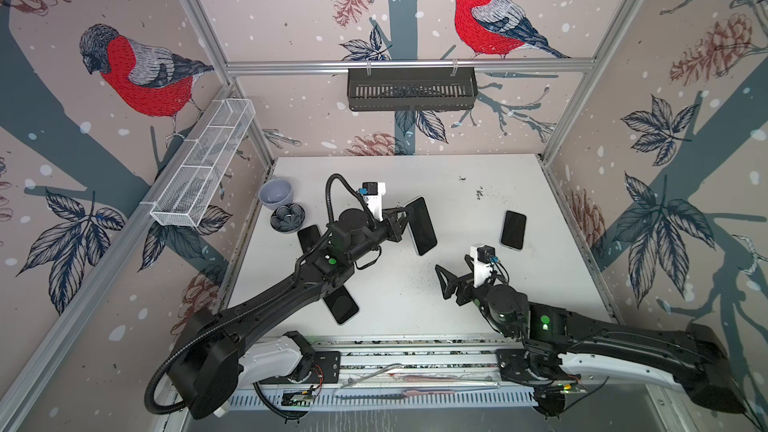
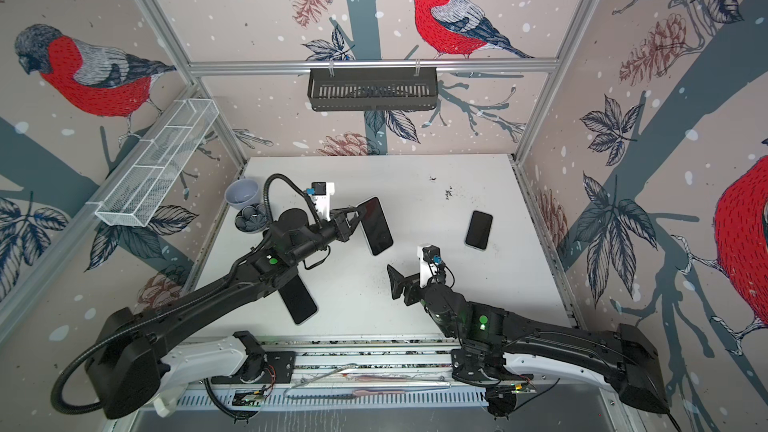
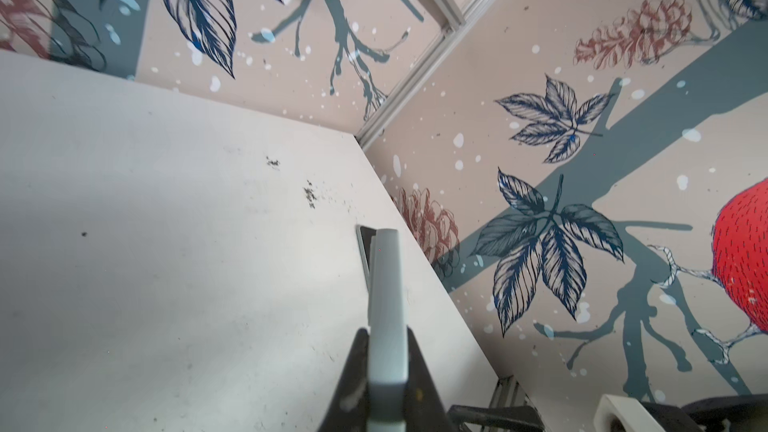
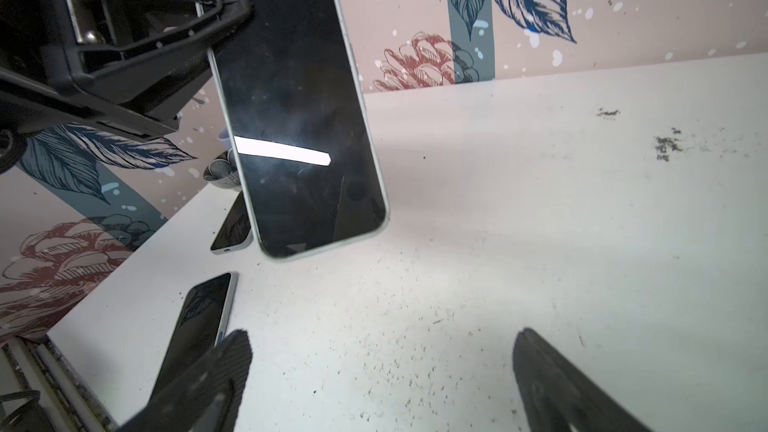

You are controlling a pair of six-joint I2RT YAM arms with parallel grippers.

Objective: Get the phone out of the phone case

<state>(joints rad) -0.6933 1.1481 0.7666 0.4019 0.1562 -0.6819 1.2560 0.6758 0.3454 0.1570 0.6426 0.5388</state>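
Right end effector (image 4: 382, 342): jaws fully apart, empty, above the counter (image 1: 415, 305). Left end effector (image 1: 409, 213): clamped on the cased phone (image 1: 423, 227), held clear of the counter, at 11 o'clock from the right end effector.

The phone (image 1: 422, 228) hangs lifted clear above the middle of the desk (image 1: 415, 297). Its dark glass screen faces up at a tilt, with a bright strip of light reflected across it. It sits inside the phone case (image 3: 386, 284), a pale grey-green shell that shows as a thin rim around the screen. The left claw (image 1: 405, 213) pinches one long edge near a corner.
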